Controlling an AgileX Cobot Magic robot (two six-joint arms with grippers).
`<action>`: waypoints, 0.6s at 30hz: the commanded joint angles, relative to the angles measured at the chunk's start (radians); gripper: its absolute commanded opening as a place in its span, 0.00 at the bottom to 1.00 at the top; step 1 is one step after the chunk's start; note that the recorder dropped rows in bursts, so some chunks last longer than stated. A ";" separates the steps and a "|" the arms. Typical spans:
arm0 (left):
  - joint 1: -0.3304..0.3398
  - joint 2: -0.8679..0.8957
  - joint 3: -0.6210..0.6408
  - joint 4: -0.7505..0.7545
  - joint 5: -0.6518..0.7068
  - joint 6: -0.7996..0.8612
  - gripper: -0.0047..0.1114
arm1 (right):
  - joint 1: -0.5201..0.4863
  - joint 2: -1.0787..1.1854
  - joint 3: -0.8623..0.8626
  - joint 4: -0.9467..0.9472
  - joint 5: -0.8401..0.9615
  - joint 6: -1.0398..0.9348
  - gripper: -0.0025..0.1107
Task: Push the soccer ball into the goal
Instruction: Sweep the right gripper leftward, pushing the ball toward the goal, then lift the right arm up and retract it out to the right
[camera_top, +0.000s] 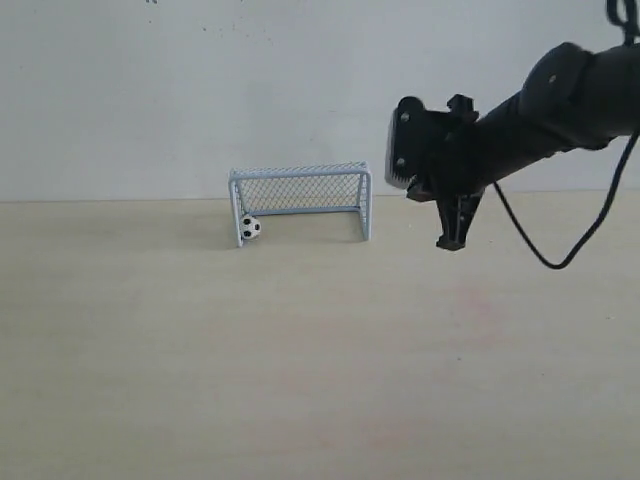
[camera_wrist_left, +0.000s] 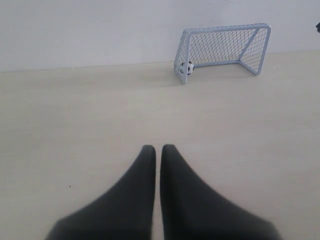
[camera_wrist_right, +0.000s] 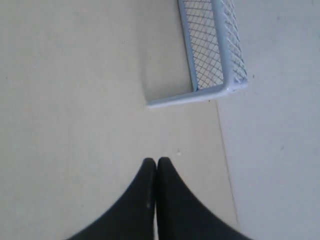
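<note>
Our left claw, pinched shut and empty, waits well apart. The tiny white ball with black patches rests just inside the left post of the white-framed mesh goal on the pale table; we judge the push done. Our right claw, likewise closed on nothing, hangs clear to the goal's right.

Pale table carries goal, soccer ball inside.

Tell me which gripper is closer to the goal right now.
Right. The right gripper hangs just off the end of the goal away from the ball. The left gripper is outside the exterior view; its camera sees the goal across a wide stretch of table.
</note>
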 joint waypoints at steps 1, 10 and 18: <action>0.002 -0.004 0.004 -0.009 -0.002 -0.003 0.08 | -0.101 -0.133 -0.002 0.003 0.169 0.213 0.02; 0.002 -0.004 0.004 -0.009 -0.002 -0.003 0.08 | -0.404 -0.307 0.010 0.121 0.406 0.452 0.02; 0.002 -0.004 0.004 -0.009 -0.002 -0.003 0.08 | -0.585 -0.449 0.224 0.272 0.406 0.429 0.02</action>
